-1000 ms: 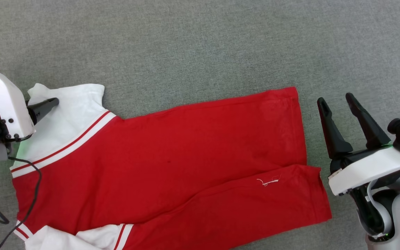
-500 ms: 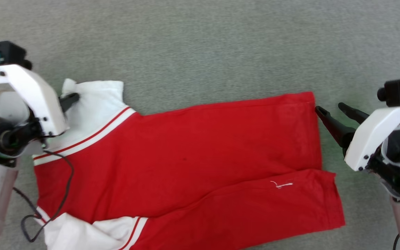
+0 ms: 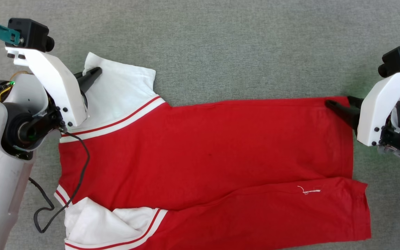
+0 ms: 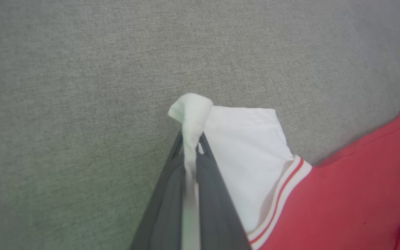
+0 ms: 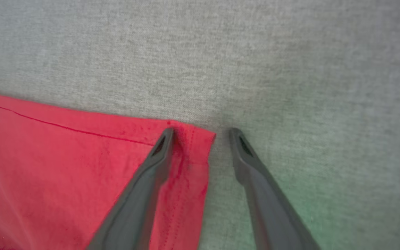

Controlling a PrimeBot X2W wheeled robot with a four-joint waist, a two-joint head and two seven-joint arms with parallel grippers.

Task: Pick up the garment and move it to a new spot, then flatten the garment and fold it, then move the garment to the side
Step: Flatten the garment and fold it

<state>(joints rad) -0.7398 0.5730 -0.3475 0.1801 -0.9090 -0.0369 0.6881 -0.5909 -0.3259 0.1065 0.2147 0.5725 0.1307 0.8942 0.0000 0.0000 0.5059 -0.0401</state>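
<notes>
Left gripper [image 4: 190,144] has clamped the one garment [image 3: 203,152].

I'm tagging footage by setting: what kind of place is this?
Likely a robot test workspace: a plain grey cloth surface, one jersey spread on it, the left pincer and right pincer at its ends.

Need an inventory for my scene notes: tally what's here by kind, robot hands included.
Garments: 1, the red and white garment
Hands: 2, the left hand and the right hand
Cables: 2, the black cable by the left arm and the black cable by the right arm
Total: 5
</notes>
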